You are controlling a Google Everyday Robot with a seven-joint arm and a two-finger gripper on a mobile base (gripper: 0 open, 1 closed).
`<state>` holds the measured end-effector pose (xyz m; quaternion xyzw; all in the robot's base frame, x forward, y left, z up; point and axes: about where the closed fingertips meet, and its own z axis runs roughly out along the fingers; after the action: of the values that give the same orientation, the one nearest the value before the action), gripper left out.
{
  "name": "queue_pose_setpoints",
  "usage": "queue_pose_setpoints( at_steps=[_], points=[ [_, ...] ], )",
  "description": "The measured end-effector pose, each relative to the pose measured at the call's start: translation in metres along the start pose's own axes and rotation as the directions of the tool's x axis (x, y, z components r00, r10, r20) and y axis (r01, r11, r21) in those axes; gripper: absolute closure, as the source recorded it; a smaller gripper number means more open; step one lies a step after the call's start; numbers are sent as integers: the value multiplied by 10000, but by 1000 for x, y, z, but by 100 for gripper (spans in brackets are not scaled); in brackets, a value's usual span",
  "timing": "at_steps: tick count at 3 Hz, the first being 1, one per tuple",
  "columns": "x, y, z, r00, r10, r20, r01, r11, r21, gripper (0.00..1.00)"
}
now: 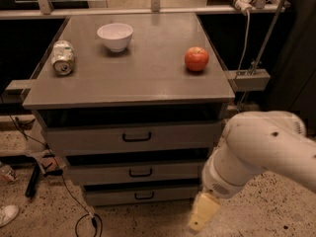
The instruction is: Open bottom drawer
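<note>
The bottom drawer point(140, 195) is the smallest grey front at the foot of the cabinet, shut, with a small black bar handle point(144, 196). Above it are the mid-sized drawer point(138, 173) and the widest top drawer point(133, 137), both shut. My gripper point(203, 212) is a cream-coloured piece at the end of the white arm point(261, 149). It hangs low, just right of the bottom drawer's right end and in front of the cabinet, not touching the handle.
On the cabinet top point(148, 78) are a white bowl point(115, 36), a red apple point(196, 59) and a crushed can point(62, 58) lying on its side. Black cables point(74, 216) and a white shoe point(7, 215) lie on the speckled floor at the left.
</note>
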<state>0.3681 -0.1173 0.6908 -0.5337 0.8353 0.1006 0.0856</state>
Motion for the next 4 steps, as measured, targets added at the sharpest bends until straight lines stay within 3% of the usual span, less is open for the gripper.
queue_pose_setpoints(
  at_steps=[1,2,3,4],
  points=[
    [-20,3,71,9946,932,451,-906,9943,-558,0],
    [-20,4,71,9946,931,449,-905,9943,-562,0],
    [-32,8,118,9926,1043,620,-976,9898,-1040,0],
    [-42,4,192,9880,1368,721,-1260,9825,-1369,0]
  ],
)
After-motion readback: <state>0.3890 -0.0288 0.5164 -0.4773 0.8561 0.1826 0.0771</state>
